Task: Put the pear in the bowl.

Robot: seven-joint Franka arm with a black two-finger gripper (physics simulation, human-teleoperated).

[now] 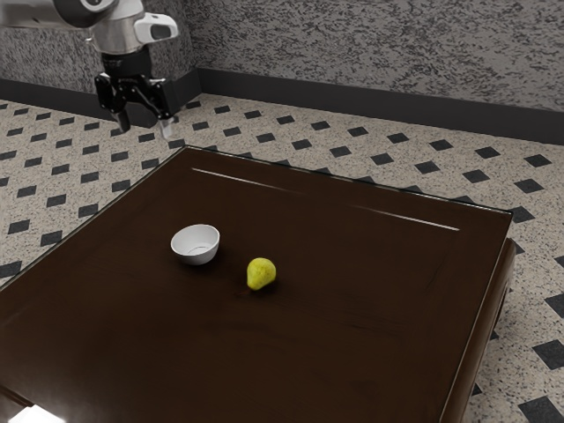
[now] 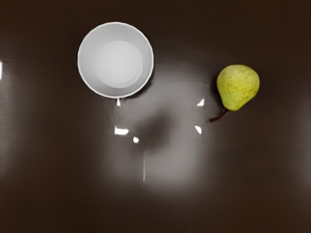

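Hanging above the level of the table point(image 1: 352, 308), the gripper point(image 1: 144, 129) stands with its two fingers spread and nothing between them. The pear point(image 1: 261, 273) lies on the tabletop near the bowl point(image 1: 196, 245) but apart from it; the bowl sits upright. The step in hand is judged to be the approach, with grasp and transfer yet to be done. The next move calls for centring over the pear, descending astride its rounded body point(image 2: 238, 83), and closing clear of the stem point(image 2: 219, 116).
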